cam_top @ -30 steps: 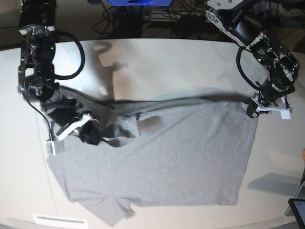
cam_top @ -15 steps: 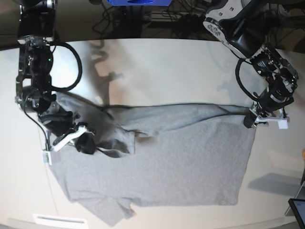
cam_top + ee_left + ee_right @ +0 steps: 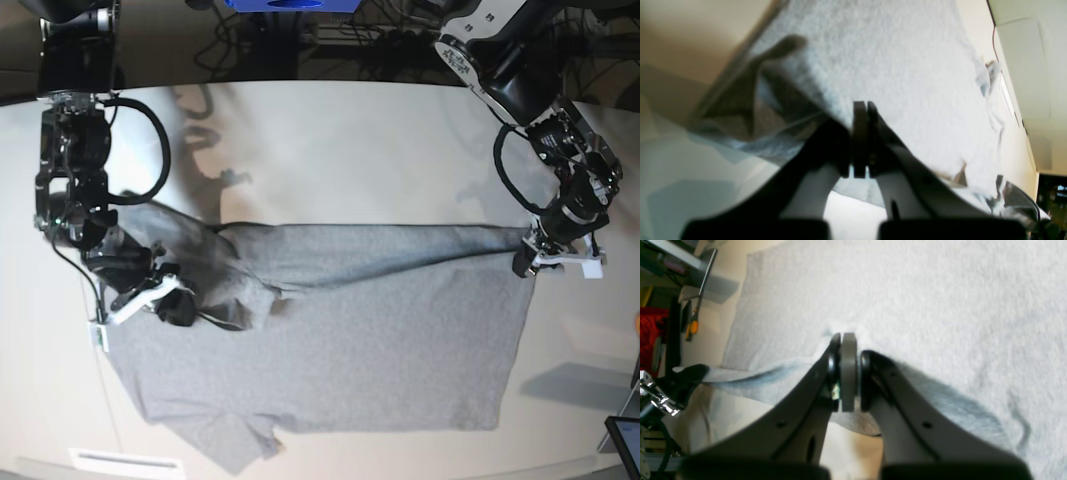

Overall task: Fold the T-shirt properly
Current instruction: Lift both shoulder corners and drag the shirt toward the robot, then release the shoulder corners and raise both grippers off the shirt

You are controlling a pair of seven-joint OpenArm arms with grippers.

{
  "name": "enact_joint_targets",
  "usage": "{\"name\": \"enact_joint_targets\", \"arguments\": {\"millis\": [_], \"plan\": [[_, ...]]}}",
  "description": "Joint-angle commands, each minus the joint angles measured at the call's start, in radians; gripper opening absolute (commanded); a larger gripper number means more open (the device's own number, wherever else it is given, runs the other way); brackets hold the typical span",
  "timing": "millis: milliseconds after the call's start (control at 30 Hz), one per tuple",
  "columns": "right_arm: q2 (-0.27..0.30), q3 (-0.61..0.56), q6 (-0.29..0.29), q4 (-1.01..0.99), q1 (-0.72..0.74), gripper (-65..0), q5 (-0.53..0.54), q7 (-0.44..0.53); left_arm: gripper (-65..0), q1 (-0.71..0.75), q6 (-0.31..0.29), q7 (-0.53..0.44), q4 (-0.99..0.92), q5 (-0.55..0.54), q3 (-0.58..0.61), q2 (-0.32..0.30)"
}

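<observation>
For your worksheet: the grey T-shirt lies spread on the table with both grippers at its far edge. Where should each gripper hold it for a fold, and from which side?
Grip the T-shirt at the two ends of its raised far edge, coming from the outer sides. The left gripper and right gripper already pinch there; the cloth hangs slack between them, so that edge may carry over unevenly.

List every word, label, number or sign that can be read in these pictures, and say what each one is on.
None can be read.
T-shirt: only its plain grey side shows in all three views; no lettering is visible.
Small white tag by the right gripper: too small to read.
Dark device at the table's corner: no legible marks.
Both wrist views are too blurred for any fine print.
</observation>
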Motion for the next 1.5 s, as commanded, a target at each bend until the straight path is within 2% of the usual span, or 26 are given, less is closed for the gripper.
{"name": "enact_joint_targets", "arguments": {"millis": [0, 133, 233, 300, 367, 467, 600, 667, 833, 1033, 1100, 1167, 1267, 1300, 1333, 1467], "plan": [[0.009, 0.002, 0.010, 0.013, 0.030, -64.7, 0.012, 0.026, -65.0, -0.018, 0.002, -0.014, 0.014, -0.027, 0.000, -0.017], [0.009, 0.007, 0.008, 0.012, 0.034, -63.4, 0.012, 0.026, -65.0, -0.028, 0.002, -0.014, 0.014, -0.027, 0.002, -0.029], [0.009, 0.008, 0.007, 0.012, 0.034, -53.5, 0.010, 0.026, -65.0, -0.031, 0.002, -0.015, 0.014, -0.027, 0.002, -0.035], [0.009, 0.008, 0.007, 0.012, 0.034, -45.4, 0.010, 0.026, -60.8, -0.031, 0.002, -0.015, 0.014, -0.027, 0.002, -0.045], [0.009, 0.008, 0.007, 0.012, 0.033, -36.4, 0.010, 0.026, -51.1, -0.035, 0.002, -0.015, 0.014, -0.027, 0.000, -0.048], [0.009, 0.008, 0.007, 0.013, 0.031, -28.1, 0.010, 0.026, -32.1, -0.035, 0.002, -0.018, 0.014, -0.027, 0.000, -0.063], [0.009, 0.008, 0.007, 0.018, 0.014, -27.0, 0.010, 0.021, -7.6, -0.031, 0.002, -0.076, 0.022, -0.030, 0.000, -0.085], [0.009, 0.004, 0.007, 0.027, 0.000, -27.0, 0.010, 0.021, 0.0, -0.026, -0.004, -0.072, 0.027, -0.036, 0.000, -0.091], [0.006, -0.001, 0.011, 0.114, -0.056, -27.1, 0.012, 0.021, -1.5, 0.037, -0.006, -0.018, 0.191, -0.037, 0.011, -0.055], [0.001, -0.001, 0.011, 0.196, -0.148, -27.1, 0.015, 0.020, -13.8, 0.203, -0.006, 0.008, 0.416, -0.036, 0.157, -0.040], [0.001, -0.001, 0.011, 0.202, -0.187, -27.9, 0.015, 0.020, -20.5, 0.247, -0.006, 0.006, 0.438, -0.034, 0.186, -0.039], [-0.002, -0.001, 0.011, 0.202, -0.219, -33.2, 0.015, 0.020, -30.9, 0.275, -0.006, 0.006, 0.438, -0.034, 0.190, -0.037], [-0.014, -0.001, 0.013, 0.202, -0.277, -52.4, 0.017, 0.020, -54.1, 0.310, -0.006, 0.005, 0.438, -0.028, 0.187, -0.032], [-0.014, -0.002, 0.013, 0.202, -0.293, -58.6, 0.017, 0.020, -59.0, 0.319, -0.006, 0.005, 0.438, -0.028, 0.187, -0.035], [-0.014, -0.013, 0.013, 0.200, -0.310, -64.1, 0.017, 0.018, -60.3, 0.328, -0.006, 0.005, 0.438, -0.028, 0.187, -0.037], [-0.012, -0.075, 0.013, 0.197, -0.346, -64.7, 0.017, -0.025, -60.8, 0.335, -0.006, 0.005, 0.436, -0.027, 0.187, -0.039]]}}
